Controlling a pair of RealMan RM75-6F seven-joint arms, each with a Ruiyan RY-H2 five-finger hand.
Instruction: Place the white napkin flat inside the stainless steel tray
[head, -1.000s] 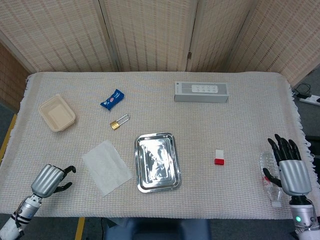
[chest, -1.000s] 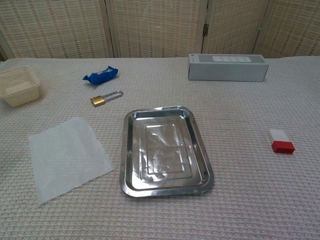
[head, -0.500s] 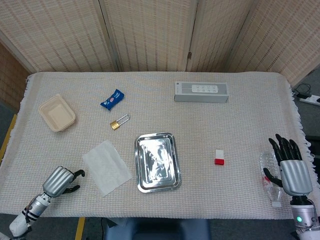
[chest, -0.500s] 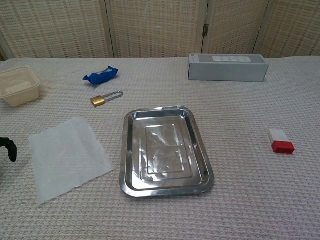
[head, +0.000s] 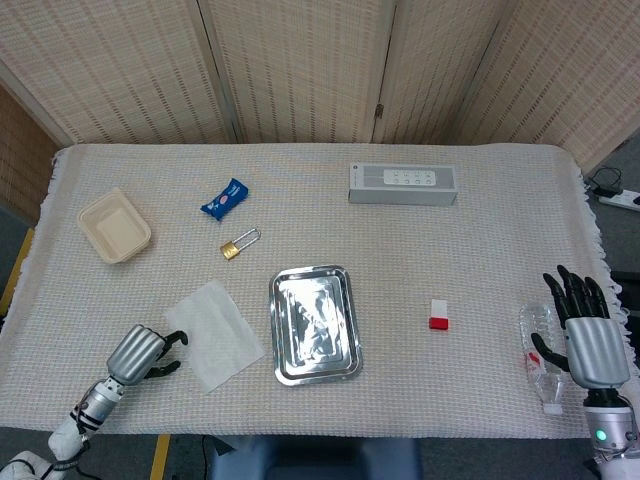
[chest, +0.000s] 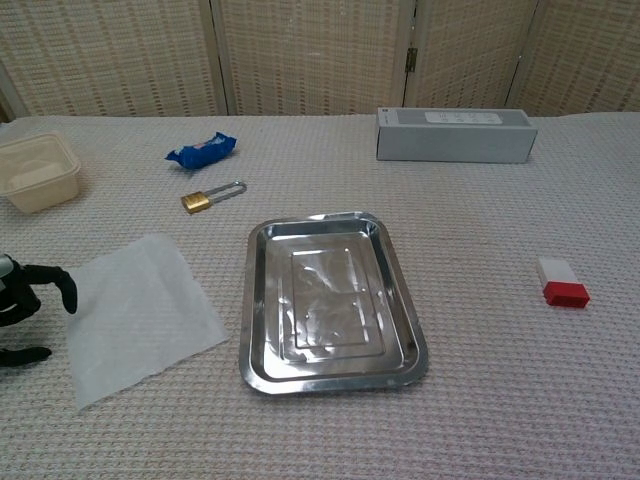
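Behind the table stands a woven folding screen, and the table itself is covered with a pale knitted cloth (head: 500, 280). The task is at its beginning: the napkin (head: 214, 333) lies flat on the cloth just left of the tray (head: 314, 324), and the tray holds nothing. I judge that everything is left to do, namely to grasp the napkin, lift it over the rim and lay it flat. My left hand (head: 143, 352) is beside the napkin's left edge, fingers (chest: 62, 285) curved and apart, holding nothing; I cannot tell if a fingertip touches the paper. My right hand (head: 588, 342) is far right of the tray, fingers spread and holding nothing, next to a clear bottle (head: 535, 352). Between napkin and tray is only a narrow strip of cloth, so the way is short and free. The padlock (head: 238, 244) lies behind the napkin, well apart from this path.
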